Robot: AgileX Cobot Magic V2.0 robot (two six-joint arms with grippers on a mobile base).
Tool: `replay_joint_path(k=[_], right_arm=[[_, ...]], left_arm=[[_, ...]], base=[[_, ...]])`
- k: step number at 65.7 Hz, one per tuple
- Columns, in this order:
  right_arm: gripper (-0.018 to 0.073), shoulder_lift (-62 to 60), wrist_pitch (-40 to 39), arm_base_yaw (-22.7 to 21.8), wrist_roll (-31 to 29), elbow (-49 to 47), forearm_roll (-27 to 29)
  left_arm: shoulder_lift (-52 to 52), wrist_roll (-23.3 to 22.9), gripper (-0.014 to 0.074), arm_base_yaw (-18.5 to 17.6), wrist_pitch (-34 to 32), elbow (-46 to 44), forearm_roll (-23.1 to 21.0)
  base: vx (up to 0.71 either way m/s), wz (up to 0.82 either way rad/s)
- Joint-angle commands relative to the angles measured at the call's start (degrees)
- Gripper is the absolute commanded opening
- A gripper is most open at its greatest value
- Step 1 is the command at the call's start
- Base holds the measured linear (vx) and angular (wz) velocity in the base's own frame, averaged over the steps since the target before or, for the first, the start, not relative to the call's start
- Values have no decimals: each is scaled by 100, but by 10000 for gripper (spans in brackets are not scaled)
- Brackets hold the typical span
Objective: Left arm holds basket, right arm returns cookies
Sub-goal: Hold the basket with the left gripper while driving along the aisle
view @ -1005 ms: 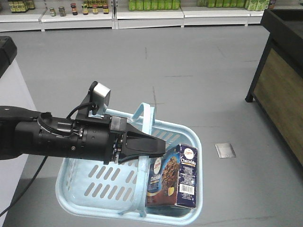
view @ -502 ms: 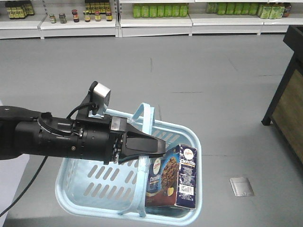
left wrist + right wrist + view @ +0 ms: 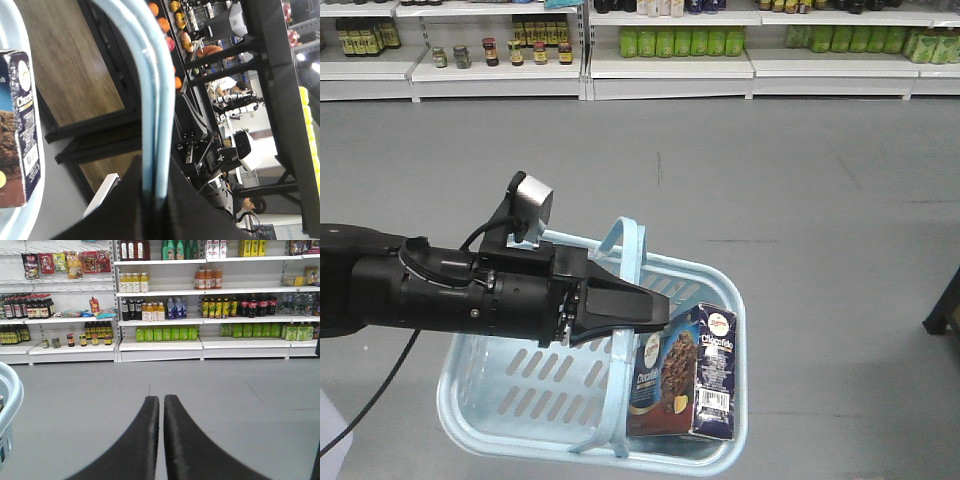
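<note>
The left arm (image 3: 450,295) reaches in from the left edge of the front view, lying roughly level, with a small grey camera block (image 3: 533,205) on top. Its left pincer (image 3: 655,312) is pinching the two flat hoop handles (image 3: 632,250) of the light blue basket (image 3: 515,395), which are gathered together above the middle of the basket. In the left wrist view the two pale blue handle strips (image 3: 157,100) run side by side straight down into the dark fingers (image 3: 127,210), which press on them from both sides. The basket hangs off the grey floor (image 3: 790,180), tilted a little.

The cookies (image 3: 685,375) are inside the basket, at its right end. The navy-and-brown box stands upright against the right wall, its picture of chocolate cookies facing the camera and its barcode side turned to the right. The left wrist view catches the same box (image 3: 20,125) at the left edge of the frame, within the basket's rim.

The right pincer (image 3: 161,399) carries nothing. Its two black fingers (image 3: 142,440) are pressed almost together, with only a thin slit between them, and they point at store shelves (image 3: 160,342) stocked with bottles and jars. A bit of the basket's rim (image 3: 10,390) shows at the left edge of the right wrist view, well apart from the right pincer.
</note>
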Motion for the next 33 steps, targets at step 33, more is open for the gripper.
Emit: replay_joint_path(k=[33], right_arm=[[-10, -73, -415, -34, -44, 102, -60]], left_arm=[[-246, 60, -6, -34, 369, -198, -752]], base=[[52, -1]])
